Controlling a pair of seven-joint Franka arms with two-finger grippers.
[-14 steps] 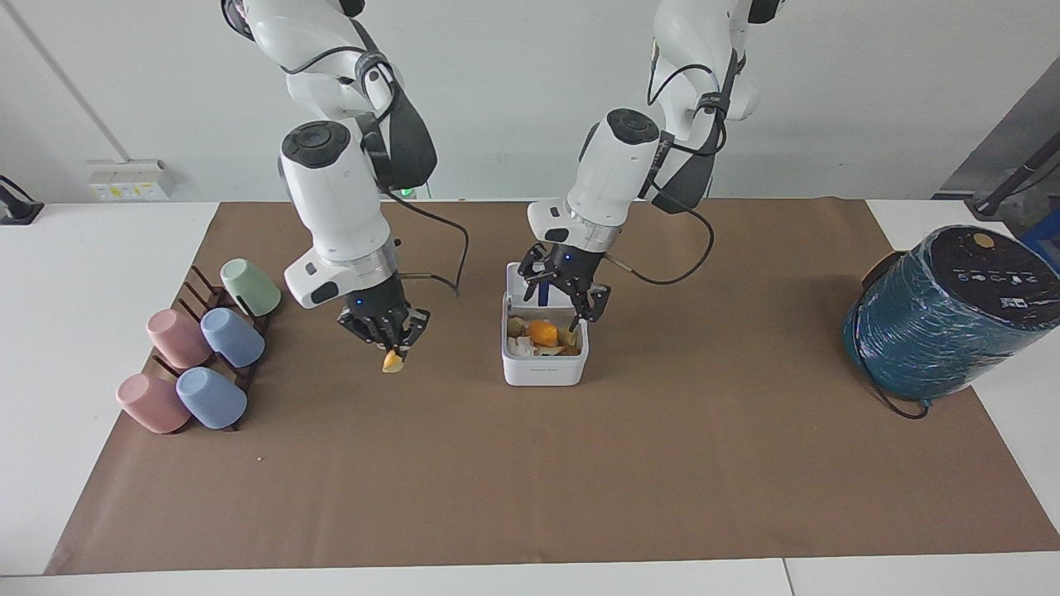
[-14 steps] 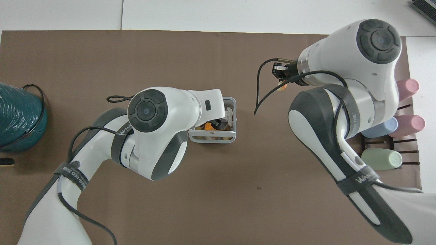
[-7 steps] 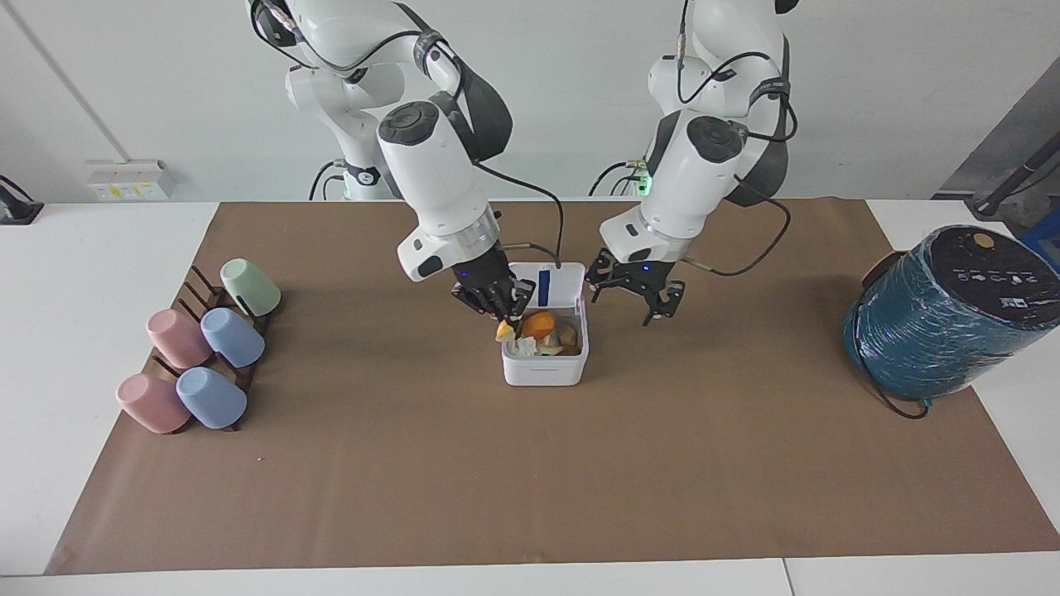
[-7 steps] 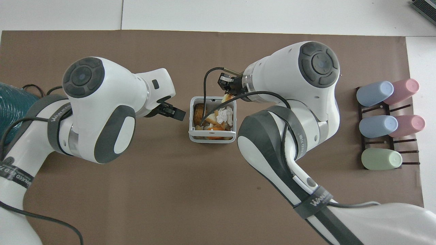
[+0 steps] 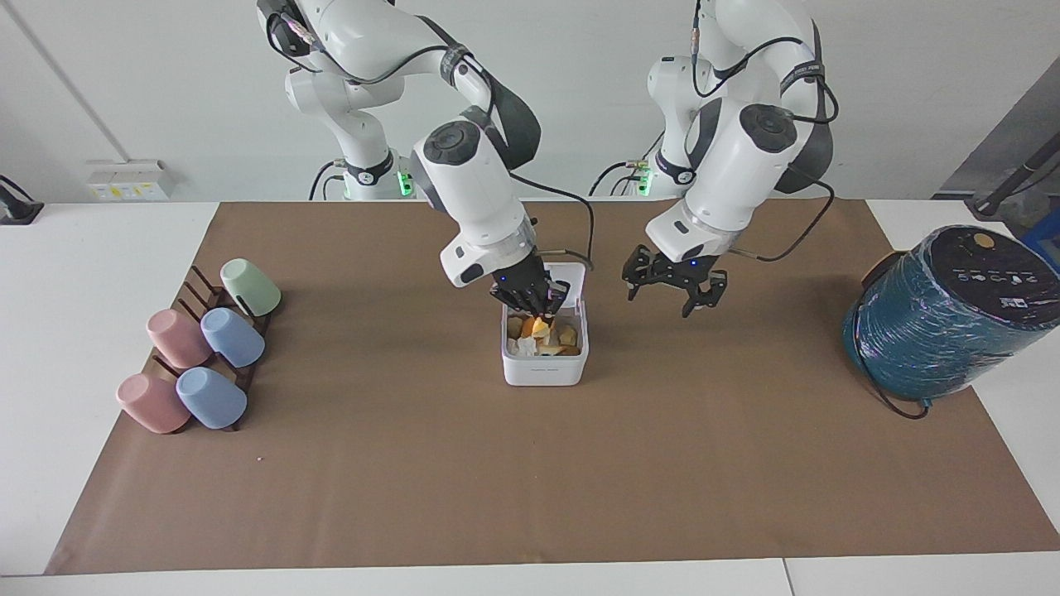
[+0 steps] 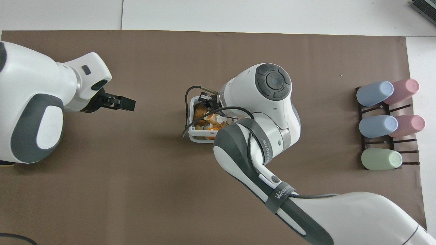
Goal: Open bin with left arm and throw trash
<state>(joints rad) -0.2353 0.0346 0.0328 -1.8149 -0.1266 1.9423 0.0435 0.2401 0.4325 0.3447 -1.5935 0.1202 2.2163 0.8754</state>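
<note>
At the centre of the facing view, the bin point(image 5: 544, 364) is being kept open, its lid standing upright at the edge nearer the robots. The right gripper point(image 5: 536, 310) is being held over the open top, and a yellow-orange scrap point(image 5: 540, 327) is being seen right at its fingertips, above the other trash point(image 5: 530, 343) lying inside; whether the fingers are clamped on it or parting cannot be told. Right of centre in that view, the left gripper point(image 5: 672, 291) is being held over the bare brown mat point(image 5: 530, 463), fingers spread and empty, apart from the bin.
</note>
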